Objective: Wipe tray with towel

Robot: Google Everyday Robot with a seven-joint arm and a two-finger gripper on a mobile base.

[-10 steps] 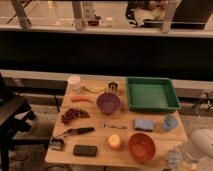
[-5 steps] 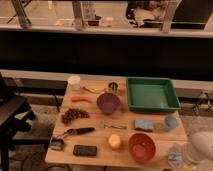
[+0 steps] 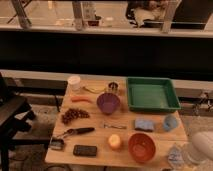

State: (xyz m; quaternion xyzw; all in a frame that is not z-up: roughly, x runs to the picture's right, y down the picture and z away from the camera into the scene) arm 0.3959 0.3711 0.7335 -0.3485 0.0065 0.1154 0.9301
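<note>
A green rectangular tray (image 3: 152, 93) sits empty at the table's back right. A folded blue-grey towel (image 3: 144, 124) lies flat on the wooden table (image 3: 95, 140), just in front of the tray. My gripper (image 3: 176, 156) is at the table's front right corner, at the end of the white arm (image 3: 201, 145). It is to the right of and below the towel and holds nothing that I can see.
A blue cup (image 3: 170, 122) stands right of the towel and an orange-red bowl (image 3: 142, 146) in front of it. A purple bowl (image 3: 108, 102), orange fruit (image 3: 115, 141), grapes (image 3: 74, 115), carrot (image 3: 81, 99), white cup (image 3: 74, 82) and phone (image 3: 85, 150) fill the left. A black chair (image 3: 12, 112) stands at the left.
The arm has shifted only slightly at the bottom right corner. Nothing on the table has moved.
</note>
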